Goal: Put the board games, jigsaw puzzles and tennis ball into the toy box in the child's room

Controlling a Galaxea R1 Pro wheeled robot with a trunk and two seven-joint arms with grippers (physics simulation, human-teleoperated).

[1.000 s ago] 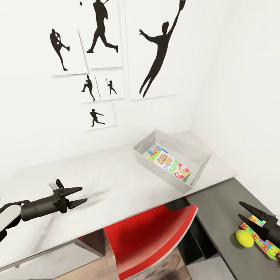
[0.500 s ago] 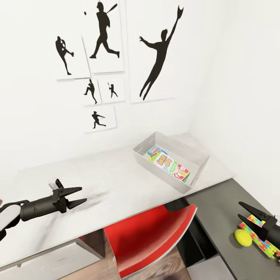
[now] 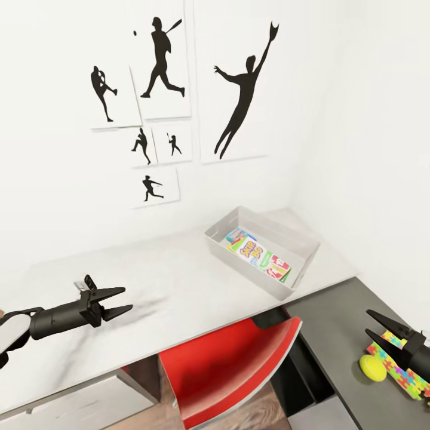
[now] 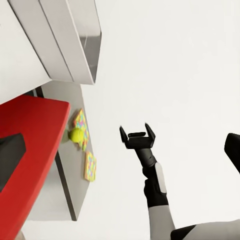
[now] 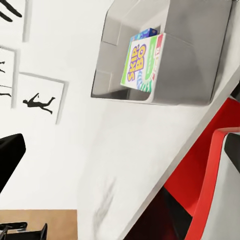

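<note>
The view had drifted slightly, and the empty, open right gripper [image 3: 388, 332] hovered beside the tennis ball [image 3: 372, 367], likely the next pick for the toy box [image 3: 298, 239].

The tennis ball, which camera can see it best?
The head view: the tennis ball sits big and clear on the dark desk corner, touching a puzzle sheet. In the left wrist view it is blurrier.

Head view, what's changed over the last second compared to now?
Mostly the camera shifted: the whole scene drifted. Both grippers stay open and empty: left gripper over the table, right gripper near the tennis ball and jigsaw puzzle. Nothing was grasped or released.
</note>
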